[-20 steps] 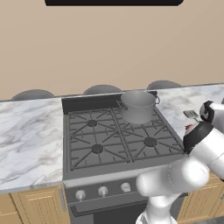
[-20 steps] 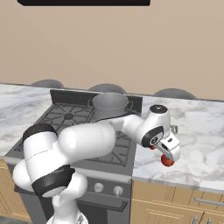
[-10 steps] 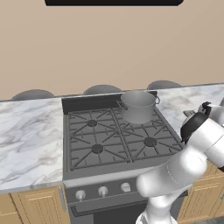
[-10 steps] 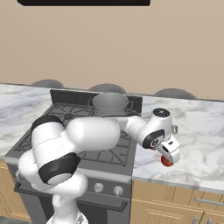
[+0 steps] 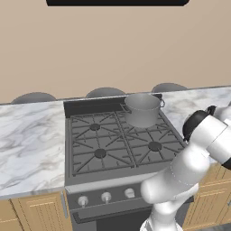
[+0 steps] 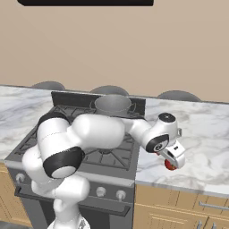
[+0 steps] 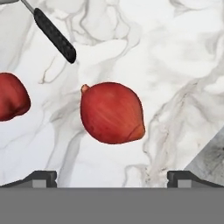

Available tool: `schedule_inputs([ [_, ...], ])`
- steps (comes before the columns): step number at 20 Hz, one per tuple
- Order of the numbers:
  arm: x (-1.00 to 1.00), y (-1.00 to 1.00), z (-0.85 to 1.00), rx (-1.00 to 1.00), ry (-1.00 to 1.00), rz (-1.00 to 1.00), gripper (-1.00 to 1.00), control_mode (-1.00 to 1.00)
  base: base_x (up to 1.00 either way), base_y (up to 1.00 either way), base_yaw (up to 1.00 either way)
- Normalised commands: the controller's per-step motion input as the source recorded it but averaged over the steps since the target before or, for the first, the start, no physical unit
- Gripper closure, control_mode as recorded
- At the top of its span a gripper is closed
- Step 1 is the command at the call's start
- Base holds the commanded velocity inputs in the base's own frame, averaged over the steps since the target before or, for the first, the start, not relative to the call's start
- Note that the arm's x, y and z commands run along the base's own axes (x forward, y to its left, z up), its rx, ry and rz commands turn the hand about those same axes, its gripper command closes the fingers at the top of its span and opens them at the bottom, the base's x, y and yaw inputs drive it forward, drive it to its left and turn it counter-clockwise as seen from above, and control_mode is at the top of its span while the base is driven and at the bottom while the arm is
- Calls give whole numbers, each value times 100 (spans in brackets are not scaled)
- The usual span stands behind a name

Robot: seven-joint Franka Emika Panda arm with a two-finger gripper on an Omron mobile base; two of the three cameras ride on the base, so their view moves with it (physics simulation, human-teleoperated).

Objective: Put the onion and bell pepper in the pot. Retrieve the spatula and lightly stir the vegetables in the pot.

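In the hand view the onion (image 7: pixel 112 113), red-brown with a pointed tip, lies on the marble counter. It is centred between my two fingertips (image 7: pixel 41 177), which stand wide apart. The gripper (image 7: pixel 113 180) is open and empty above it. The red bell pepper (image 7: pixel 11 96) is cut off by the left edge of that view. The spatula's dark handle (image 7: pixel 54 36) lies at the top left. From the right base view the gripper (image 6: pixel 173 156) hangs low over the counter right of the stove, with a red vegetable (image 6: pixel 169 165) under it. The grey pot (image 5: pixel 142 109) (image 6: pixel 112 103) stands on the back right burner.
The black stove (image 5: pixel 113 144) with its grates fills the middle. Marble counter (image 6: pixel 201 134) runs on both sides, and its front edge is close to the gripper. My forearm stretches across the stove to the right. The floor past the counter's front edge shows at the lower right.
The gripper has sunk a little toward the counter over the red vegetable, and the arm's elbow has swung. The jaws stayed open. Pot and vegetables have not moved.
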Motion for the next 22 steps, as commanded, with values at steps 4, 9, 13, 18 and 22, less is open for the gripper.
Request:
schedule_inputs([
  [4, 22, 0, -17, 0, 0, 2, -100, -100, 0, 0, 0],
  [9, 19, -8, -18, 0, 0, 1, -100, -100, 0, 0, 0],
  [13, 18, -15, -18, 0, 0, 0, -100, -100, 0, 0, 0],
  [18, 17, -16, -15, 0, 0, 1, -100, -100, 0, 0, 0],
  [22, 19, -17, -18, 0, 0, 3, -100, -100, 0, 0, 0],
])
